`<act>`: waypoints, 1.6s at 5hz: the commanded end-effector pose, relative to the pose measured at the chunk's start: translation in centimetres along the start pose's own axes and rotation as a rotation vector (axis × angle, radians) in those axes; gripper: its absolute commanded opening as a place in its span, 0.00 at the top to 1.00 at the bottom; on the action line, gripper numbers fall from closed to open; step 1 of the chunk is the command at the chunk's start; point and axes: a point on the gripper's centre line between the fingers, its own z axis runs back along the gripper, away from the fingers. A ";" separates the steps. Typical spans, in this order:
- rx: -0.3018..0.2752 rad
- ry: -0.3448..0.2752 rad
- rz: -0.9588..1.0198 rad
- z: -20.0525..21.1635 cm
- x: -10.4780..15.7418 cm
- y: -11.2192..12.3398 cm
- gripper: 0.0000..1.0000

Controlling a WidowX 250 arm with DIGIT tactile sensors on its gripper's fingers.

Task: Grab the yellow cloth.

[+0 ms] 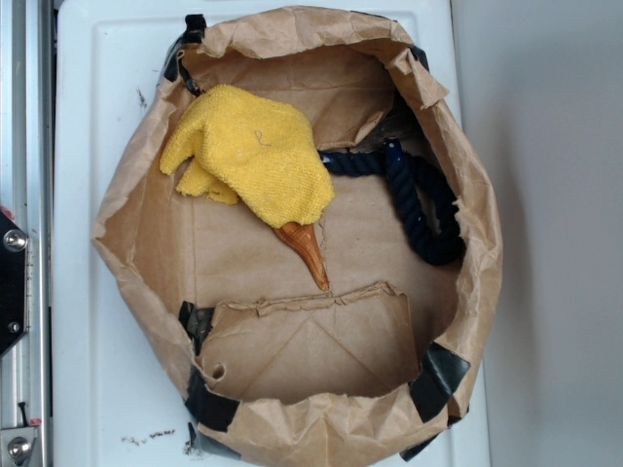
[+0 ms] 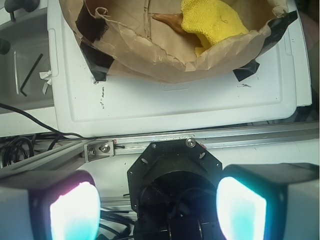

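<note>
Your gripper (image 2: 157, 205) hangs spread and empty outside the paper bag (image 1: 467, 195), whose walls corral the yellow cloth (image 1: 253, 156) draped over the cone (image 1: 307, 251).

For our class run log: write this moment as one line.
stage: pre-approach | gripper: open, empty, outside paper bag | yellow cloth: in bag, over cone, beside rope

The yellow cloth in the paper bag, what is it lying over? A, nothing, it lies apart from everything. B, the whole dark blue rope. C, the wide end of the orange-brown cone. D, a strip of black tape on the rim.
C: in the exterior view the yellow cloth covers the wide end of the orange-brown cone, whose tip sticks out below it; the dark blue rope shows almost whole to the right of it.
</note>
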 end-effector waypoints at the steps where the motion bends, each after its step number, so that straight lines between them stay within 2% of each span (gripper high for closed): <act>1: 0.000 0.000 0.000 0.0 0.0 0.0 0.00; 2: 0.011 -0.023 0.003 -0.8 5.0 1.6 0.00; 3: -0.010 -0.060 -0.038 -1.4 10.1 2.3 0.00; 4: -0.043 -0.139 -0.250 -2.2 12.9 2.6 0.00; 5: -0.055 -0.141 -0.371 -2.6 13.9 3.2 0.00; 6: -0.023 -0.147 -0.435 -4.9 13.4 5.2 0.00; 7: 0.011 -0.102 -0.400 -8.8 14.2 7.9 0.00; 8: 0.052 -0.114 -0.397 -11.3 13.9 10.3 0.00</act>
